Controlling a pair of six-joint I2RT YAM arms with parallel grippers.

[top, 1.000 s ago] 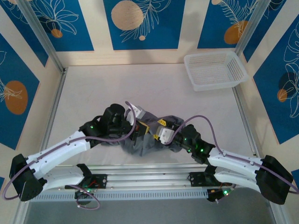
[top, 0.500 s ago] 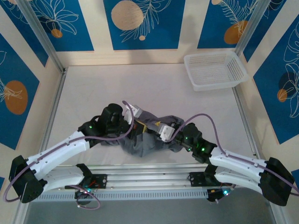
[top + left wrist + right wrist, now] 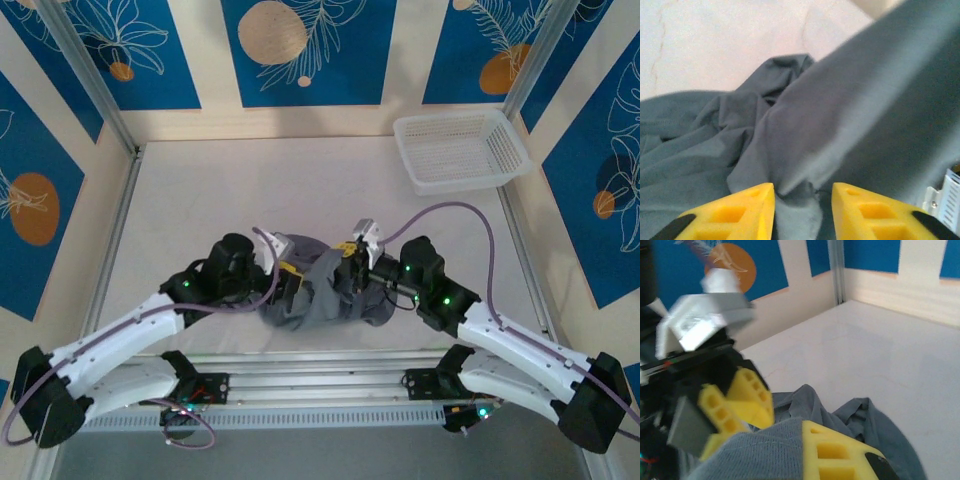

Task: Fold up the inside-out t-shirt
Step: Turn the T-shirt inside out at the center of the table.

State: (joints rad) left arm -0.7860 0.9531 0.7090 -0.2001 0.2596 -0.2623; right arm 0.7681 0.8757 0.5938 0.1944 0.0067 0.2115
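L gripper (image 3: 803, 200) apart, t-shirt (image 3: 715, 145) fold btwn | R gripper (image 3: 343, 275) clamped on t-shirt

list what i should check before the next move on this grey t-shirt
1. Right gripper shut on the t-shirt: ok.
2. Left gripper clamped on cloth: not ok, jaws apart with a fold between them.
3. Whole t-shirt lying flat on the table: not ok, bunched between the arms.
4. Which part of the t-shirt is held: cannot tell.
5. White basket away from both arms: ok, far right corner.
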